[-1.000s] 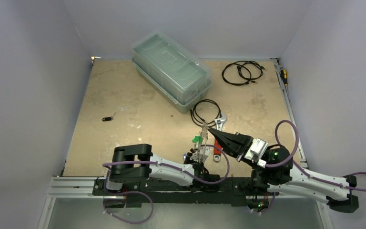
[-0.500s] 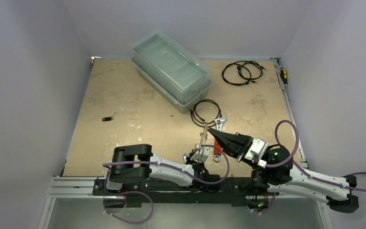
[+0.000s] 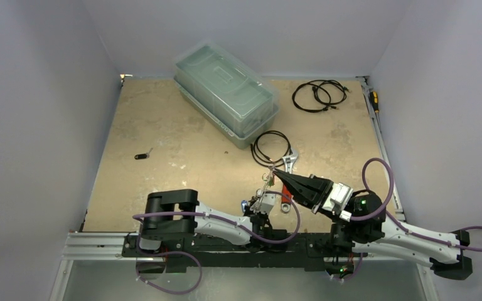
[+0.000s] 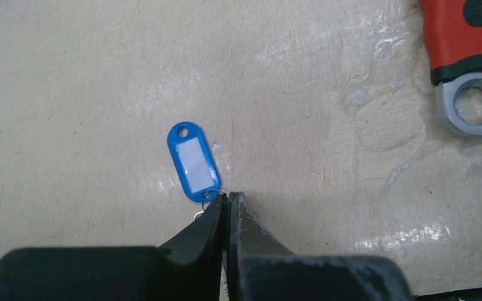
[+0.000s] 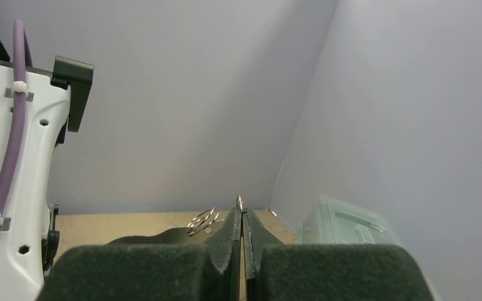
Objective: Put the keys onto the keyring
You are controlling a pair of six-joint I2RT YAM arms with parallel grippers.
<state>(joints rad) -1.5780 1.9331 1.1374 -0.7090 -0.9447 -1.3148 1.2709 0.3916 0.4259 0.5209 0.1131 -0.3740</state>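
My bench [image 3: 163, 125] is a tan board, worn, with pale scuffs. Far centre on it sits a clear greenish lidded plastic box [image 3: 226, 94], set at an angle. Black coiled cables [image 3: 317, 95] lie far right. A thin dark loop [image 3: 272, 147], cable or ring I cannot tell, lies near the middle, just beside the red-handled wrench [image 4: 471, 56]. A small black-tagged key [image 3: 141, 156] lies alone at the left, well apart. Near the front edge a blue key tag [image 4: 192, 162] lies flat.

Soft even overhead light, sharp focus
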